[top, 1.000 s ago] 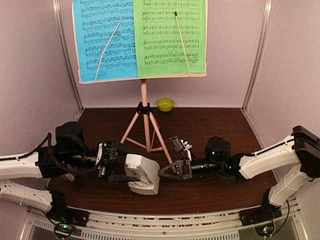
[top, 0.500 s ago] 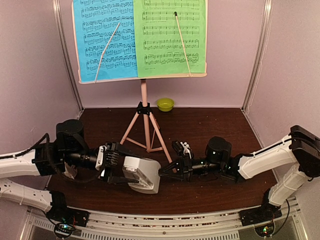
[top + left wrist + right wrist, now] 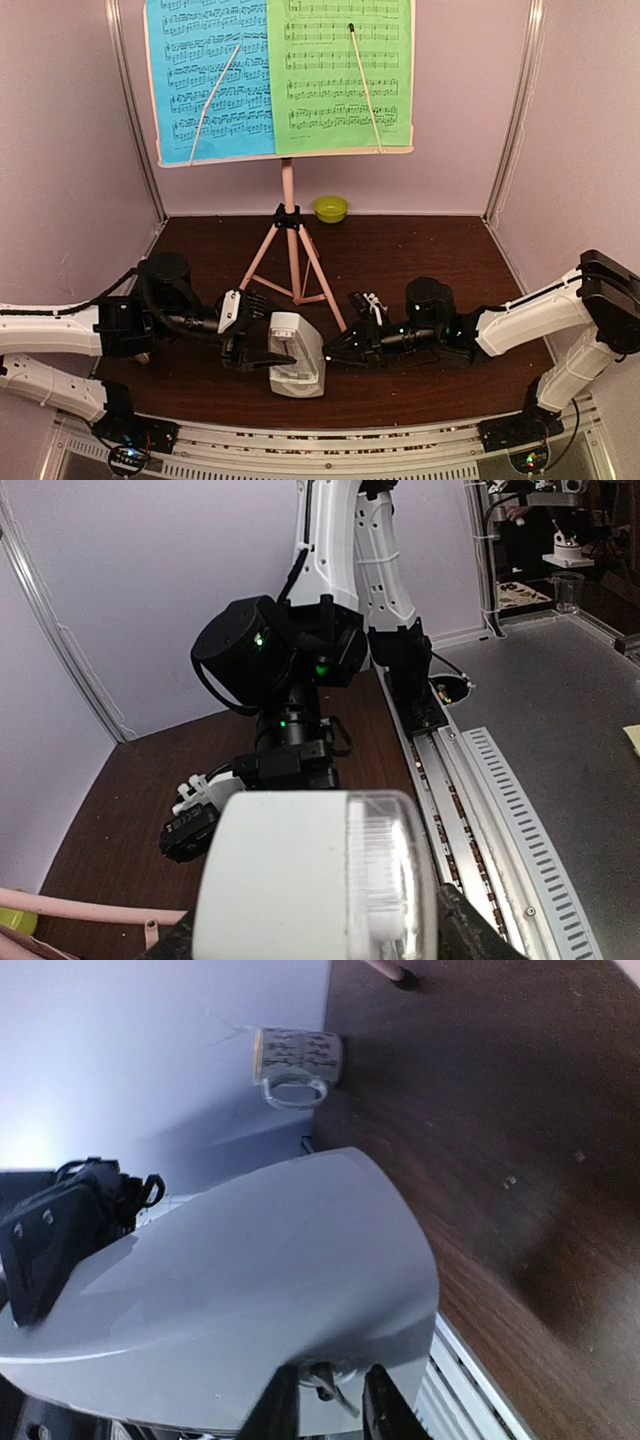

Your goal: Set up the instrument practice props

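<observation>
The pink music stand [image 3: 288, 200] stands on its tripod at the back. A blue sheet [image 3: 205, 75] and a green sheet [image 3: 340, 70] rest on its tray. The white metronome [image 3: 298, 367] is high over the table's front middle. My left gripper [image 3: 268, 356] is shut on it from the left. In the left wrist view the metronome [image 3: 310, 875] fills the space between my left gripper's [image 3: 320, 945] fingers. My right gripper [image 3: 336, 350] is at the metronome's right side. In the right wrist view its [image 3: 332, 1402] fingers stand narrowly apart round a small key [image 3: 335, 1380] on the metronome's side [image 3: 250, 1290].
A small lime-green bowl [image 3: 331, 208] sits at the back wall behind the stand. A white mug [image 3: 297, 1060] stands by the left wall. The tripod legs [image 3: 318, 275] spread just behind both grippers. A metal rail [image 3: 330, 455] runs along the table's near edge.
My left gripper has carried the metronome right and turned it. My right gripper has moved in to the metronome's side, and its fingers have widened.
</observation>
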